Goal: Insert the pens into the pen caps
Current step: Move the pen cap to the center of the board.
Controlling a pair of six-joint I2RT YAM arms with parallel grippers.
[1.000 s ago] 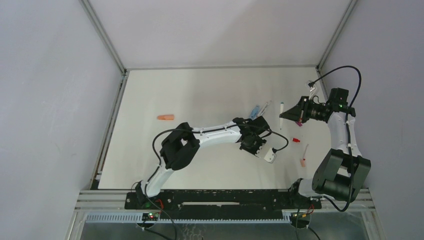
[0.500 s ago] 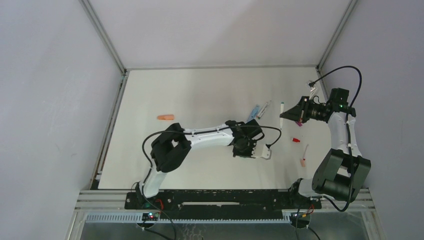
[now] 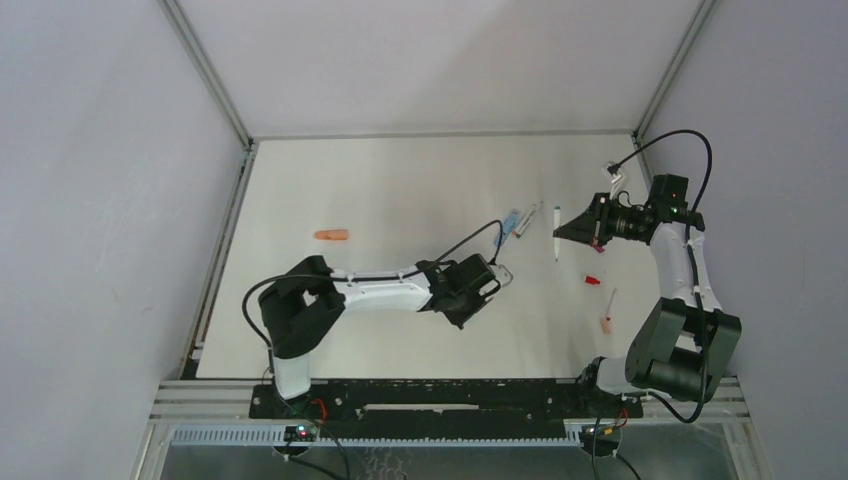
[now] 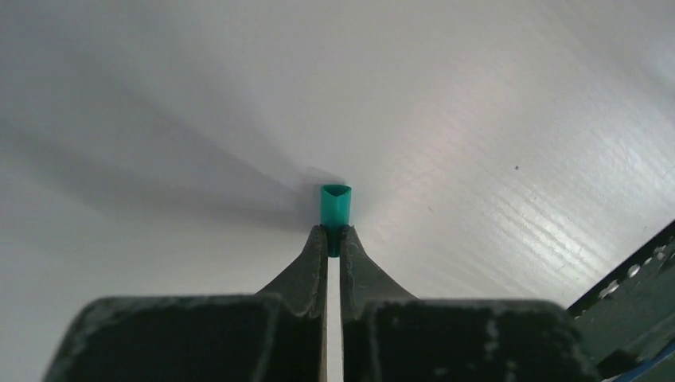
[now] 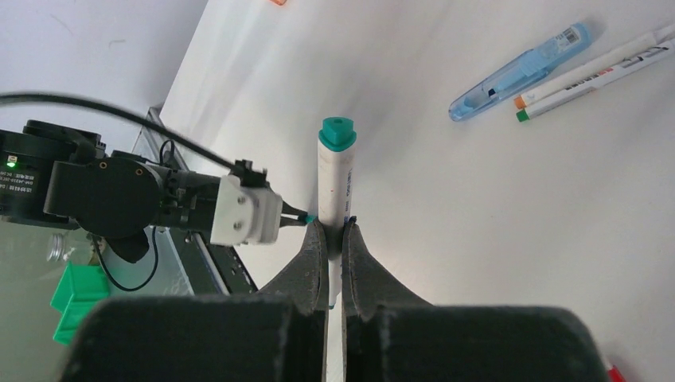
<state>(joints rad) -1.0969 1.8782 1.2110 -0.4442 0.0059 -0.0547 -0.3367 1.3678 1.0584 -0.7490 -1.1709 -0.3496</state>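
Leftward of the pen [image 5: 334,171] clamped in the right gripper [image 5: 333,228], the left gripper [image 4: 334,232] pinched the teal cap [image 4: 335,203]. Their axes lay crossed.

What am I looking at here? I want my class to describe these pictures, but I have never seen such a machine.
This is a robot with a left arm and a right arm, bolted at the near edge of a white table. The wide picture is taken from above and behind the arms. The other two come from a small camera on each wrist, so each arm's own fingers show at the bottom.

The left fingers are shut on a small teal cap. The right fingers pinch a white pen with a teal end.

On the table lie a light blue tube with two slim pens beside it, an orange marker-like thing far to the left, and a small red piece near the right arm. The job is to push pens into caps.
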